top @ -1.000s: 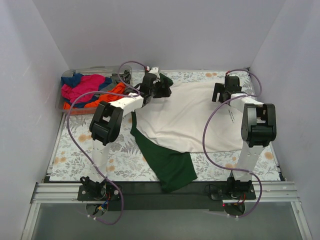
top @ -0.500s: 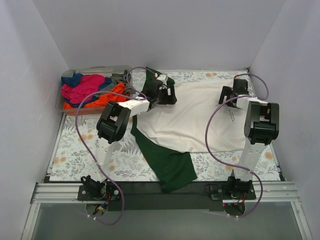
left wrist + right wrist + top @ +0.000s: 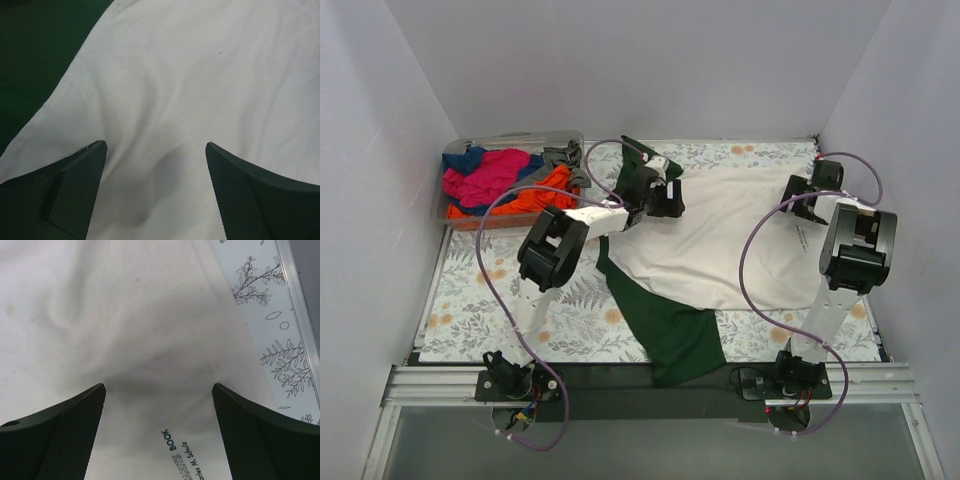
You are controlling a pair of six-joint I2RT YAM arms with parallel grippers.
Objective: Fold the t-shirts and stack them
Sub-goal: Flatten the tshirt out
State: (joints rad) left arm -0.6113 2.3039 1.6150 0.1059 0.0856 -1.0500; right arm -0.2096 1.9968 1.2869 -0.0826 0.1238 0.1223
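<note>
A large cream t-shirt (image 3: 720, 240) with dark green sleeves lies spread over the table's middle and right. One green sleeve (image 3: 675, 335) reaches toward the near edge. My left gripper (image 3: 670, 197) is open, low over the shirt's far left part, with cream cloth (image 3: 165, 90) between its fingers (image 3: 75, 190) and green cloth (image 3: 35, 45) at the side. My right gripper (image 3: 807, 195) stands open over the shirt's far right part, above its small dark print (image 3: 175, 452). Other t-shirts, magenta (image 3: 485, 172), orange (image 3: 535, 192) and blue, sit heaped in the bin.
A clear plastic bin (image 3: 520, 140) stands at the far left corner. A floral cover (image 3: 480, 300) lies on the table, and its edge (image 3: 295, 305) runs just right of my right gripper. White walls close in the sides and back.
Both grippers have moved to the right over the cream shirt, and the shirt with its near green sleeve has shifted right with them.
</note>
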